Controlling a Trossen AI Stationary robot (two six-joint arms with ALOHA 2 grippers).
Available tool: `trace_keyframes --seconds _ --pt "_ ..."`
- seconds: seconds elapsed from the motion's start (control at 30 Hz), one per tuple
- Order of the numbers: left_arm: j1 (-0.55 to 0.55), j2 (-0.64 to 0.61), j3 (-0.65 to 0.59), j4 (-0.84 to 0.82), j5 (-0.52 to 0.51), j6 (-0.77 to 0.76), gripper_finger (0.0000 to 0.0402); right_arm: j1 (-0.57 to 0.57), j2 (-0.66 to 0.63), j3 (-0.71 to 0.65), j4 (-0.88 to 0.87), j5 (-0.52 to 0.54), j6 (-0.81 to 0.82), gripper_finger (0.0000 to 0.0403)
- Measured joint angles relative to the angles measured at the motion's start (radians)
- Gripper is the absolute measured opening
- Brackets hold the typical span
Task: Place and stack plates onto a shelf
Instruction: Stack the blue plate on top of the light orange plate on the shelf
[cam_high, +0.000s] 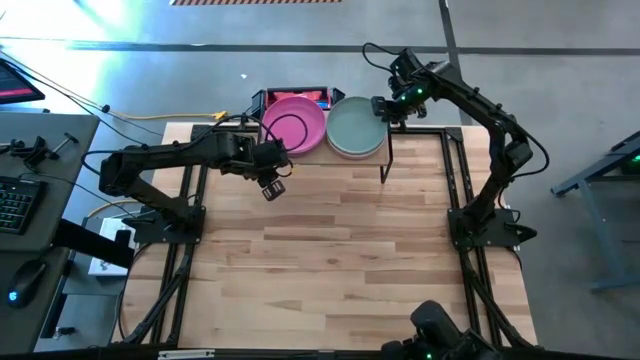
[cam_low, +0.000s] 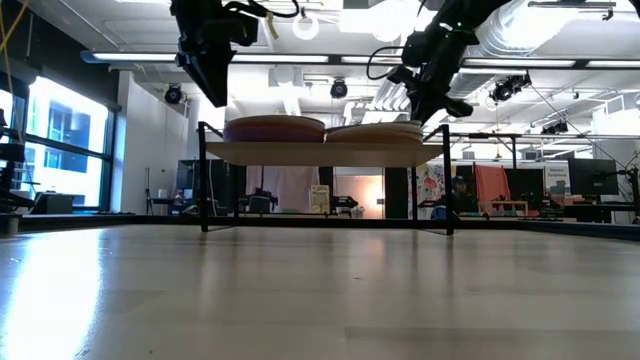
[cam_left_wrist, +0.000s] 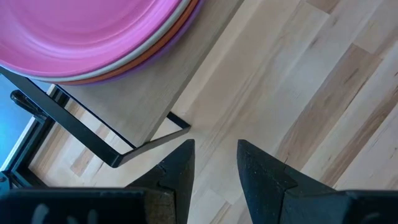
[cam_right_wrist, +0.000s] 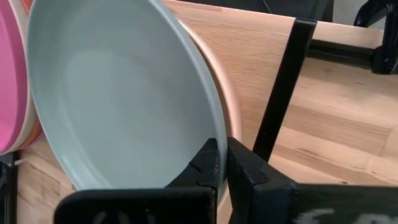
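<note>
The shelf (cam_high: 395, 148) stands at the table's far edge and carries two stacks of plates. The left stack (cam_high: 293, 124) has a pink plate on top, with grey, terracotta and purple rims (cam_left_wrist: 134, 62) under it. The right stack has a pale grey-teal plate (cam_high: 356, 127) on top of a peach one (cam_right_wrist: 235, 121). My right gripper (cam_high: 384, 108) is at that top plate's right edge, shut on its rim. My left gripper (cam_high: 272, 186) hovers open over bare table just in front of the shelf's left half, holding nothing. My right gripper pinches the rim (cam_right_wrist: 217, 134) of the grey-teal plate at its right edge, one finger (cam_right_wrist: 208, 165) inside the plate and one (cam_right_wrist: 245, 171) outside. The fingers come slanting down from the table's far right. The plate lies on the peach plate of the right stack.
Black shelf legs (cam_high: 385, 162) stand on the table at the shelf's front corners. A black box with something red in it (cam_high: 320, 97) sits behind the shelf. The wooden tabletop (cam_high: 340, 250) in front of the shelf offers free room. A keyboard (cam_high: 12, 205) lies left of the table.
</note>
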Motion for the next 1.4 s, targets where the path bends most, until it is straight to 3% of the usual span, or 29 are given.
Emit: trace_keyframes --seconds 0.27,0.63,0.83,1.4 --pt "0.0 0.0 0.0 0.0 0.0 0.0 0.011 0.0 0.0 0.0 0.001 -0.007 -0.025 0.0007" --pt "0.0 0.0 0.0 0.009 0.0 -0.002 0.011 0.0 0.0 0.0 0.008 -0.008 0.008 0.0095" --pt "0.0 0.0 0.0 0.024 0.0 -0.002 0.011 0.0 0.0 0.0 0.004 -0.065 -0.005 0.0099" --pt "0.0 0.0 0.0 0.029 0.0 -0.018 0.011 -0.013 -0.029 0.0 -0.079 -0.074 -0.01 0.0099"
